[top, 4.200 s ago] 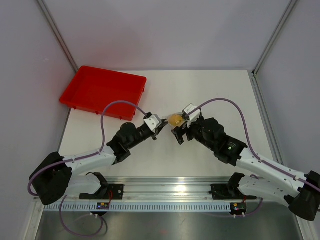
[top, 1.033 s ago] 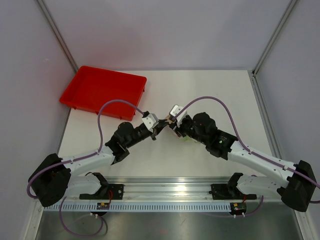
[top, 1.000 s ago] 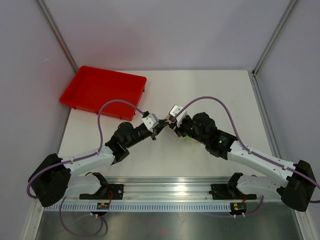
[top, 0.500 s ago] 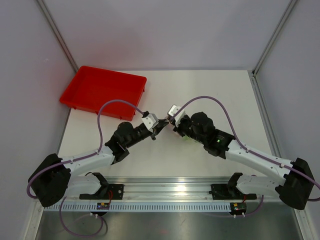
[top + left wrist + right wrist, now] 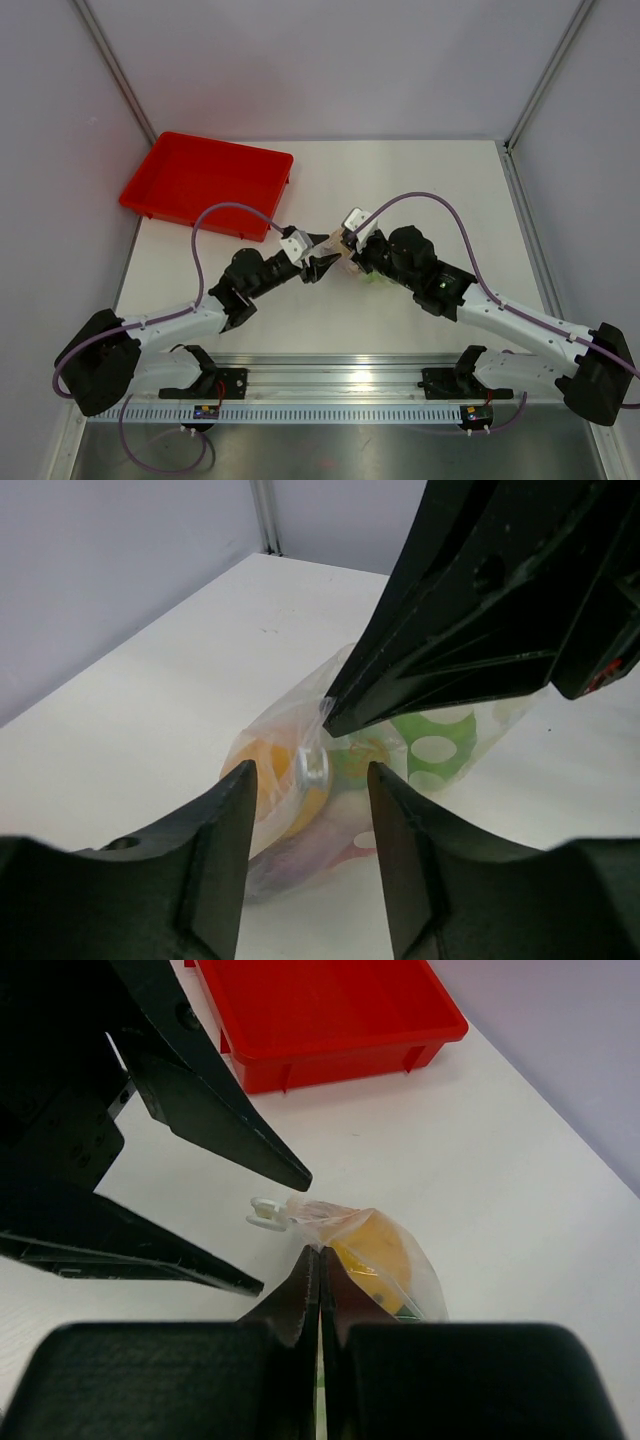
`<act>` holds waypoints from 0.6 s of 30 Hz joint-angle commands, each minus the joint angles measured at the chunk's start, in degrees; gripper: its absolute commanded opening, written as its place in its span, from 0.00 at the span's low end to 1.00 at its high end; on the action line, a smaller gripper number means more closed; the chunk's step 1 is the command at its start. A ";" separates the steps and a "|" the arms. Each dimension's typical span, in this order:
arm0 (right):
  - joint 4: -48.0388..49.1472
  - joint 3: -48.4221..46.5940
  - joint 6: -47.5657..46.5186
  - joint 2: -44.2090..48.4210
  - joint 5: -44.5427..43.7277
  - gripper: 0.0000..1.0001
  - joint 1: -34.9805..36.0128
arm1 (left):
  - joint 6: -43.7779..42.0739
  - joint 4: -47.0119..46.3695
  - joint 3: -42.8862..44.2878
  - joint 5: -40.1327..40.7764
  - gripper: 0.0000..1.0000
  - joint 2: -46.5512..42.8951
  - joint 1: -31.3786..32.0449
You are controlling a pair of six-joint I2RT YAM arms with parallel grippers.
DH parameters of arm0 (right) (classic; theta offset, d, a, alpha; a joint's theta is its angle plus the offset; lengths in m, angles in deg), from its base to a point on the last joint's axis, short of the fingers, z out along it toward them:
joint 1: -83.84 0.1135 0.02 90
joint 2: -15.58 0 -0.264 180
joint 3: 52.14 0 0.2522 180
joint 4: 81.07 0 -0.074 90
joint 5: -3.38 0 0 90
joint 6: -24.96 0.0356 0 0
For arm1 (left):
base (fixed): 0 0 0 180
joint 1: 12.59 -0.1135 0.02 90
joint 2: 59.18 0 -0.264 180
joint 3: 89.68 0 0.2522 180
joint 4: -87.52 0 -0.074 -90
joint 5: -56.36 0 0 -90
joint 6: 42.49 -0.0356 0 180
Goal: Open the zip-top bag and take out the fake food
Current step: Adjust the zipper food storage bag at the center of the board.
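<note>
The small clear crinkly plastic zip-top bag (image 5: 296, 818) hangs above the middle of the white table surface (image 5: 440, 190), between the two arms and well apart from the red plastic tray (image 5: 205, 180). Its belly hangs clear of the surface while its top edge is drawn upward.

The right pincer (image 5: 320, 1256) is clenched on that top edge, its black fingers pressed flat together with a fold of film between them. The left pincer (image 5: 310, 780) is released, jaws spread wide on either side of the bag's near end and touching nothing.

Inside the bag is the fake food: a round yellow toy fruit (image 5: 376, 1248), a green piece with pale spots (image 5: 436, 746), and something darker beneath it that is too blurred to name.

The film should be light, limp and slick. It will crumple and slide rather than resist, so a pinch on a single layer will likely drag the whole bag along. The toys look hard and smooth, and they are probably light enough to shift or roll once the mouth gapes.

The sensible hold is at the closure. One candidate is the small white slider tab (image 5: 265, 1212) jutting from the seam (it lies just beside the left jaws). The other is the opposite lip of the mouth, so that the two pincers pull apart against each other. The grip should be firm and close to the seam, since thin plastic slips out of a shallow one.
</note>
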State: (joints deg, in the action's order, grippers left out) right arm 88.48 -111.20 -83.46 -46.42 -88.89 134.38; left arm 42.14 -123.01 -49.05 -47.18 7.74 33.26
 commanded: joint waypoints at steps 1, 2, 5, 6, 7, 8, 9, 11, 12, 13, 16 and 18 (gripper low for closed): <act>4.51 -1.46 1.71 0.12 0.94 0.00 -0.62 | 0.71 -6.50 -1.38 0.71 0.54 -1.52 -0.14; 4.51 -1.55 2.06 0.12 0.94 0.00 -0.62 | 0.79 -7.46 -1.73 0.71 0.55 -1.61 -0.14; 4.69 -1.63 2.94 0.12 1.03 0.00 -0.71 | 0.97 -10.19 -3.14 0.53 0.57 -1.88 -0.14; 4.60 -1.64 3.12 0.21 1.21 0.00 -0.71 | 0.80 -10.63 -3.40 0.62 0.57 -2.31 -0.23; 4.51 -1.64 3.38 0.30 1.29 0.00 -0.71 | 0.88 -11.42 -4.45 0.62 0.56 -2.49 -0.23; 4.51 -1.55 3.73 0.38 1.56 0.00 -0.71 | 1.14 -13.60 -4.98 0.53 0.56 -2.67 -0.49; 4.42 -1.55 3.82 0.65 1.65 0.00 -0.71 | 1.32 -14.76 -5.68 -0.16 0.56 -3.10 -0.58; 4.34 -1.37 4.26 0.65 1.91 0.00 -0.89 | 1.76 -17.22 -6.92 -1.39 0.54 -3.63 -1.02; 4.25 -1.46 4.44 0.74 2.00 0.00 -0.89 | 1.94 -17.84 -7.10 -2.62 0.53 -3.63 -1.11; 4.25 -1.37 4.70 0.74 2.09 0.00 -0.97 | 1.85 -18.11 -7.18 -2.98 0.52 -3.72 -1.11; 3.98 -1.46 5.49 1.00 3.65 0.00 -1.06 | 1.59 -17.58 -6.92 -2.63 0.48 -3.46 -1.20; 3.28 -1.90 6.28 1.09 4.19 0.00 -1.06 | 1.59 -18.28 -7.01 -2.46 0.46 -3.20 -1.20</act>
State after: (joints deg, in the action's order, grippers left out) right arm 88.83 -111.20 -79.09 -46.44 -87.29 133.90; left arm 43.78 -134.62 -55.87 -48.45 5.29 32.32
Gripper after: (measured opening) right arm 0.010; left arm 0.462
